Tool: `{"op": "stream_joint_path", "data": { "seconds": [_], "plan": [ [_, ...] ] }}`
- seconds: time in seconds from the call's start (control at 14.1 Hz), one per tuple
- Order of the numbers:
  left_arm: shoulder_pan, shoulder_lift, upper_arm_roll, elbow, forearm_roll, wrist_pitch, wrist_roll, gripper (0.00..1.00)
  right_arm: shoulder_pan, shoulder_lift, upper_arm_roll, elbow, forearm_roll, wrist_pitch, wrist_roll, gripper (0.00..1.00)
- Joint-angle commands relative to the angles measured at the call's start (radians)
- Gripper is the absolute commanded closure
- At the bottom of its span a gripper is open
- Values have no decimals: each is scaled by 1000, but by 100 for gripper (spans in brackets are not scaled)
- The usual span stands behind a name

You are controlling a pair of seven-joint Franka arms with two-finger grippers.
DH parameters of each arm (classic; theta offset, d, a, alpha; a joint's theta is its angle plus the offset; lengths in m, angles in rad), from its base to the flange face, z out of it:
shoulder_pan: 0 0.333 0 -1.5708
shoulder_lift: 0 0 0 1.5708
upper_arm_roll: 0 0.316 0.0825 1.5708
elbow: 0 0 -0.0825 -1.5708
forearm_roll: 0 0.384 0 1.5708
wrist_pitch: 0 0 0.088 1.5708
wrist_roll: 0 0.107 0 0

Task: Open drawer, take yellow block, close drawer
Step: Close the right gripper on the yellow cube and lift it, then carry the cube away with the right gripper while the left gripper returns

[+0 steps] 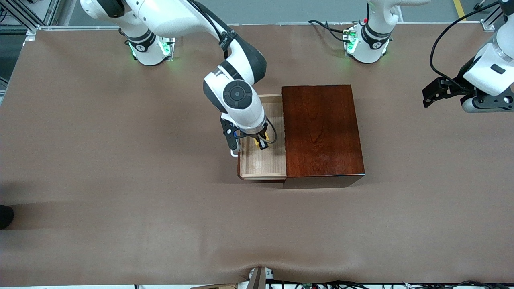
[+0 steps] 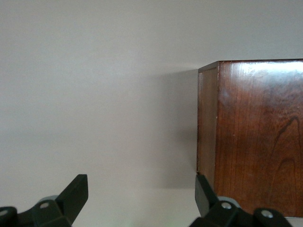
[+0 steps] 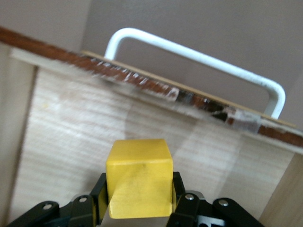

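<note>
The dark reddish-brown wooden box [image 1: 321, 128] stands mid-table. Its pale-wood drawer [image 1: 263, 162] is pulled out toward the right arm's end, with the white U-shaped handle [image 1: 234, 152] on its front. My right gripper [image 1: 261, 143] reaches down into the open drawer and is shut on the yellow block [image 1: 257, 141]. In the right wrist view the yellow block [image 3: 138, 177] sits between the fingers [image 3: 177, 189], over the drawer floor [image 3: 71, 127], facing the handle [image 3: 199, 54]. My left gripper [image 1: 426, 98] is open and empty and waits above the table at the left arm's end.
The left wrist view shows the left gripper [image 2: 142, 194] over bare table beside a corner of the box [image 2: 255, 137]. A brown cloth [image 1: 120, 180] covers the table. Cables lie near the left arm's base [image 1: 333, 30].
</note>
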Motion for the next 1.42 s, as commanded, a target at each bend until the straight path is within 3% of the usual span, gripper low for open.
{"op": "stream_joint_path", "data": {
  "seconds": [0.0,0.21,0.57,1.35],
  "plan": [
    [8,-25,-4,-15,-21,-6,22,0,12,-31,-5,16,22,-16,28,100],
    [8,-25,-4,-15,-21,-6,22,0,-4,-77,-5,20,21,-48,30,100],
    [8,-25,-4,-17,-21,-6,22,0,-59,-85,-6,129,18,-192,16,100],
    [-11,7,-7,-18,-19,10,16,0,-252,-160,-11,131,24,-353,-488,100]
  ]
}}
